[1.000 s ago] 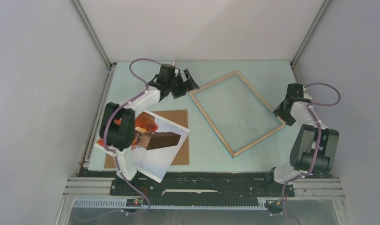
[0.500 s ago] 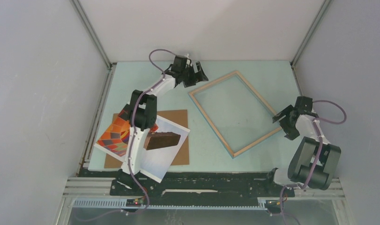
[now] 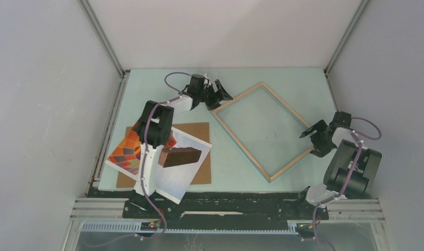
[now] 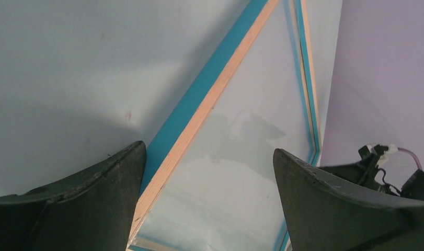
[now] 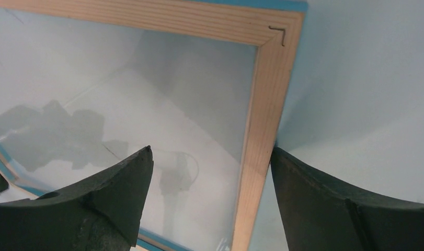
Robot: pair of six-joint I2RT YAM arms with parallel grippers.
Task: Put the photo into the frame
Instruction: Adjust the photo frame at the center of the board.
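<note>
Squaring light-wood, blue-edged picture frame (image 3: pixel 240 145) centre-right | both jaws wide, empty, beside opposite corners | push gently; balloon-print paper photo (image 3: pixel 184 175) lies lower-left.

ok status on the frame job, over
Left gripper, right gripper open, empty. Frame flat, wood side up. Photo outside it, on backing board, left arm above.

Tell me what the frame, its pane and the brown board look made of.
Frame: bare light wood, grain showing, blue-painted outer edge. Pane: glossy, shows reflections; glass or clear plastic. Board: flat matte brown, probably cardboard or fibreboard.
</note>
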